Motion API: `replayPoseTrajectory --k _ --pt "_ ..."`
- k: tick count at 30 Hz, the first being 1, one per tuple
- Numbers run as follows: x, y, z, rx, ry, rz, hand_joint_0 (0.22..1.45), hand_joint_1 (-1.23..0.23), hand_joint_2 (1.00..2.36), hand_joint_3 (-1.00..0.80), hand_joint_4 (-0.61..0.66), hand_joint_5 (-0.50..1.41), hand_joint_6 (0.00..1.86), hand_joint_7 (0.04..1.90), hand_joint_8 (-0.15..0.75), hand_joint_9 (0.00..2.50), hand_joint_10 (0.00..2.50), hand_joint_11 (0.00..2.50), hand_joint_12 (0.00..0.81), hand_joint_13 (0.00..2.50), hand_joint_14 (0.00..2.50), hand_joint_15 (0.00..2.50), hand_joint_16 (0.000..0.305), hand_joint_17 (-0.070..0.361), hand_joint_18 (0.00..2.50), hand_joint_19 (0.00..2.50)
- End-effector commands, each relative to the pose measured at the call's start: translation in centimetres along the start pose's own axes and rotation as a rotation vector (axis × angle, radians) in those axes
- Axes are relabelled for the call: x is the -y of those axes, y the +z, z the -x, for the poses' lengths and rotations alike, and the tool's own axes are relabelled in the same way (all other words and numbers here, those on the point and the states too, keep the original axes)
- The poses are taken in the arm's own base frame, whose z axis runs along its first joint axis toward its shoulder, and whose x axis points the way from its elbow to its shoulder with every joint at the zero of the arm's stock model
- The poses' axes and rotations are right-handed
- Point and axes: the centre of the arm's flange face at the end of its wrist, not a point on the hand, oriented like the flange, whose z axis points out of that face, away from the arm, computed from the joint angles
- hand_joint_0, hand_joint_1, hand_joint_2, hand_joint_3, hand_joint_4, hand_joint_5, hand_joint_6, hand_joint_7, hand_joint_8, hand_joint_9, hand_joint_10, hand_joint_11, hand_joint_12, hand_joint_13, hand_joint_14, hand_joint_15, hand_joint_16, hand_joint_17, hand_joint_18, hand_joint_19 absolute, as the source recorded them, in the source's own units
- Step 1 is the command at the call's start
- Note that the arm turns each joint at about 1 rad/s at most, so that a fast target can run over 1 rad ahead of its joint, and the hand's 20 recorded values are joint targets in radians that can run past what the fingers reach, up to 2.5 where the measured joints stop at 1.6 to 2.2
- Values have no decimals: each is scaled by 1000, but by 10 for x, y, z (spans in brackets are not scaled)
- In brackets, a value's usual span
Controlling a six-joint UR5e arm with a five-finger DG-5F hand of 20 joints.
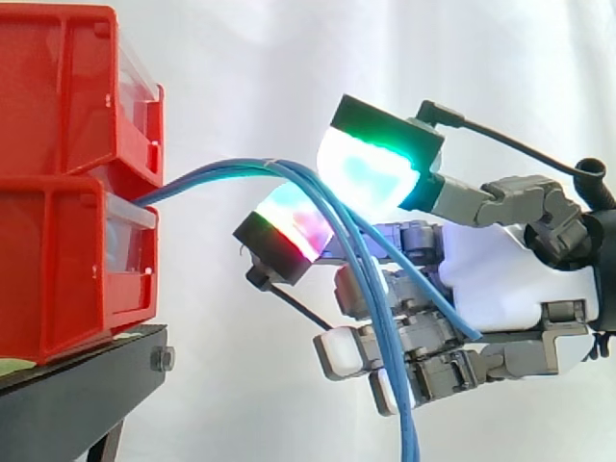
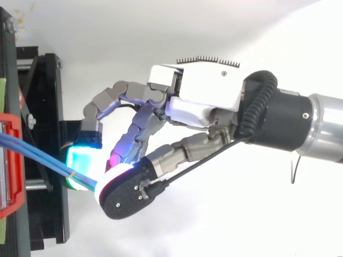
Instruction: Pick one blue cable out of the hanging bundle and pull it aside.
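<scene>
White curtain [image 1: 289, 58] backdrop. Hand [image 2: 198, 101] pinches blue cables [image 1: 371, 289] between two glowing pads, just past where they arc out of red bins [image 1: 67, 183] and hang. Cables look light, limp, slippery; best pinched near the arch.

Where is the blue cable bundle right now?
In the side view the blue cables leave the red bins on the left, arch rightward and hang down in front of the robot hand.
</scene>
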Motion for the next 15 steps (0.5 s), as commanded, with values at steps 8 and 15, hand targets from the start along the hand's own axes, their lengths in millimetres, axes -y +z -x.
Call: replayPoseTrajectory --k 8,15 --pt "0 0 1 1 0 0 516 -839 1000 -500 -21 -173 930 753 282 1175 16 758 371 1040 20 583 47 106 976 670" --pt "0 0 1 1 -2 0 520 -562 1003 -447 31 -193 907 763 303 1136 16 778 377 996 21 606 53 119 929 723"
